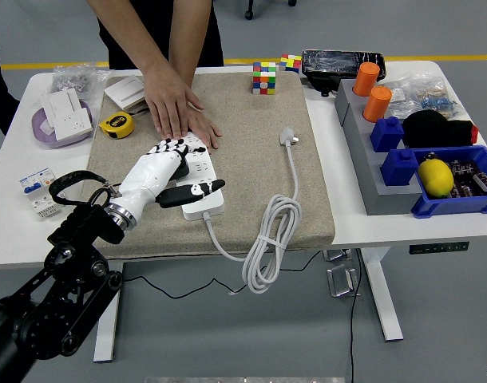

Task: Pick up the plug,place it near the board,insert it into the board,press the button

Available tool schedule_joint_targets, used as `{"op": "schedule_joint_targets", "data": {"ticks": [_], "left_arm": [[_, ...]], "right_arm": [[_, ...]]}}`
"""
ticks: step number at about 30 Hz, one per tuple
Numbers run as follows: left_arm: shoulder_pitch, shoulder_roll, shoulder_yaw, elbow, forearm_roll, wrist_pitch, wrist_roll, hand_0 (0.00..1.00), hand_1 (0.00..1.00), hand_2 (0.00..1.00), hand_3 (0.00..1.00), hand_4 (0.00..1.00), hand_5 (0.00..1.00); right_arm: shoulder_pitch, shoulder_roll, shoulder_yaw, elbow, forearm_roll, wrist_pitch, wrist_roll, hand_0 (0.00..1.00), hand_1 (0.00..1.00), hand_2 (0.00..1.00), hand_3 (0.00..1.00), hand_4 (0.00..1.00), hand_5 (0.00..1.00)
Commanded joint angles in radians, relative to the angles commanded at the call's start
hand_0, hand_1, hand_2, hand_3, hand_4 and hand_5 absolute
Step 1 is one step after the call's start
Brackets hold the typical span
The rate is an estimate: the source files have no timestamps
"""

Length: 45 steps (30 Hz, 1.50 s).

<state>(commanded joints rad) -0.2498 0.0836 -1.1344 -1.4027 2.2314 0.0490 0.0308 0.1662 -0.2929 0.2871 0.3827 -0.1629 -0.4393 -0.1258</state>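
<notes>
A white power strip (202, 185) lies on the beige mat (251, 183), running from the mat's middle towards its near edge. My left hand (184, 171) reaches in from the lower left and sits over the strip, fingers open over a black plug (180, 164) pressed down onto the strip's sockets. Its thumb (197, 191) lies along the strip's near part. A person at the far side holds the strip's far end flat with both hands (178, 112). The plug is mostly hidden under my fingers.
The strip's own white plug (287, 137) and coiled cable (269, 239) lie right of it on the mat. A yellow tape measure (116, 124), a wall socket on a purple dish (64, 116) and a breaker (36, 187) stand at the left. Cubes (265, 78) and blue bins (455, 187) sit at the back and right.
</notes>
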Motion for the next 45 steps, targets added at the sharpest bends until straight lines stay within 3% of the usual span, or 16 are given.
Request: {"op": "schedule_joint_targets", "data": {"ticks": [2, 5, 6, 11, 12, 14, 17, 18, 23, 24, 29, 30, 35, 45], "left_arm": [[0.011, 0.006, 0.024, -0.065, 0.000, -0.010, 0.018, 0.995, 0.936, 0.873, 0.844, 0.998, 0.998], [0.027, 0.021, 0.061, -0.175, 0.024, -0.060, 0.059, 0.995, 0.936, 0.873, 0.844, 0.998, 0.998], [0.032, 0.024, 0.071, -0.209, 0.037, -0.085, 0.074, 0.780, 0.734, 0.702, 0.865, 0.878, 0.545], [0.045, 0.034, 0.105, -0.349, 0.038, -0.245, 0.125, 0.780, 0.734, 0.702, 0.865, 0.878, 0.545], [0.047, 0.035, 0.109, -0.364, 0.038, -0.269, 0.129, 0.435, 0.413, 0.446, 0.915, 0.747, 0.291], [0.049, 0.038, 0.113, -0.376, 0.038, -0.303, 0.132, 0.435, 0.413, 0.446, 0.915, 0.747, 0.291], [0.052, 0.040, 0.110, -0.373, 0.038, -0.332, 0.132, 0.435, 0.413, 0.446, 0.915, 0.747, 0.291], [0.052, 0.041, 0.109, -0.370, 0.038, -0.336, 0.130, 0.304, 0.235, 0.309, 0.917, 0.653, 0.212], [0.054, 0.039, 0.100, -0.344, 0.038, -0.353, 0.125, 0.304, 0.235, 0.309, 0.917, 0.653, 0.212], [0.053, 0.037, 0.095, -0.330, 0.038, -0.365, 0.122, 0.237, 0.110, 0.187, 0.905, 0.542, 0.100], [0.049, 0.034, 0.079, -0.281, 0.038, -0.392, 0.112, 0.237, 0.110, 0.187, 0.905, 0.542, 0.100], [0.048, 0.034, 0.076, -0.274, 0.038, -0.395, 0.110, 0.202, 0.066, 0.143, 0.904, 0.629, 0.002], [0.037, 0.026, 0.053, -0.210, 0.038, -0.418, 0.096, 0.202, 0.066, 0.143, 0.904, 0.629, 0.002], [-0.005, 0.011, 0.013, -0.039, 0.038, -0.380, 0.063, 0.175, 0.055, 0.136, 0.886, 0.653, 0.002]], "right_arm": [[0.000, 0.000, 0.003, 0.000, -0.002, 0.000, 0.000, 0.838, 0.760, 0.748, 0.777, 0.998, 0.998], [0.000, 0.000, 0.004, 0.000, -0.002, 0.000, 0.000, 0.838, 0.760, 0.748, 0.777, 0.998, 0.998], [0.000, 0.000, 0.006, 0.000, -0.003, 0.000, 0.001, 0.838, 0.760, 0.748, 0.777, 0.998, 0.998], [-0.001, 0.001, 0.004, 0.000, -0.001, 0.000, 0.000, 0.838, 0.760, 0.748, 0.777, 0.998, 0.998], [-0.001, 0.001, 0.005, 0.000, -0.001, 0.000, 0.000, 0.837, 0.760, 0.748, 0.777, 0.998, 0.998], [-0.001, 0.000, 0.005, 0.000, -0.001, 0.000, 0.000, 0.837, 0.760, 0.748, 0.777, 0.998, 0.998], [-0.001, 0.000, 0.005, 0.000, -0.003, 0.000, 0.001, 0.837, 0.760, 0.748, 0.777, 0.998, 0.998], [-0.001, 0.000, 0.004, 0.001, -0.003, 0.000, 0.001, 0.837, 0.760, 0.748, 0.777, 0.998, 0.998], [-0.004, -0.001, -0.001, 0.000, 0.000, 0.000, 0.001, 0.837, 0.760, 0.748, 0.777, 0.998, 0.998], [-0.004, -0.001, -0.003, 0.000, 0.001, 0.000, 0.001, 0.836, 0.759, 0.747, 0.777, 0.998, 0.998], [-0.004, -0.002, -0.004, 0.001, 0.000, 0.000, 0.001, 0.836, 0.759, 0.747, 0.777, 0.998, 0.998], [-0.004, -0.002, -0.004, 0.001, 0.000, 0.000, 0.001, 0.836, 0.759, 0.748, 0.777, 0.998, 0.998], [-0.005, -0.002, -0.006, 0.001, 0.001, 0.000, 0.001, 0.836, 0.759, 0.748, 0.777, 0.998, 0.998], [-0.006, -0.002, -0.008, 0.001, 0.002, 0.000, 0.001, 0.836, 0.759, 0.748, 0.777, 0.998, 0.998]]}}
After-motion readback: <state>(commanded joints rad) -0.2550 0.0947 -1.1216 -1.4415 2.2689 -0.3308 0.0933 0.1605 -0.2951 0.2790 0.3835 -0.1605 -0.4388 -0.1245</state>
